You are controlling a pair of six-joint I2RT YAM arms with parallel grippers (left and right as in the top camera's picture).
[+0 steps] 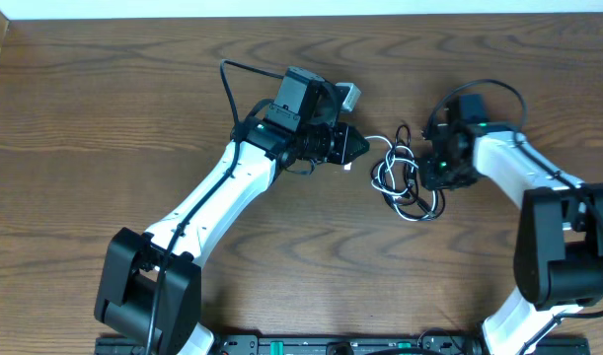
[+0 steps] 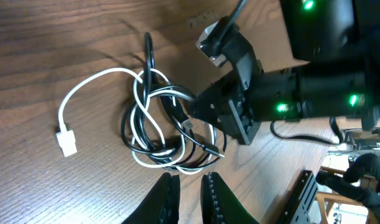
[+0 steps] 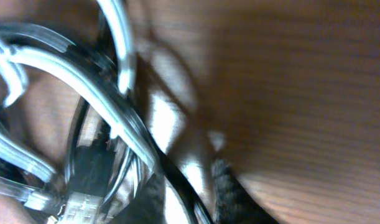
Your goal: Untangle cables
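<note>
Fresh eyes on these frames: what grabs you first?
First, the knot of white and black cables near the middle of the table, with its loops threaded through each other. The right gripper has its tip pushed into that knot. The left gripper sits just short of it, holding nothing. One white plug lies out to the side, clear of the tangle.

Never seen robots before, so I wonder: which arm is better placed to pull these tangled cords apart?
Probably right: the right gripper sits where the thin white cord and thin black cord cross; the left gripper hangs back, empty.
</note>
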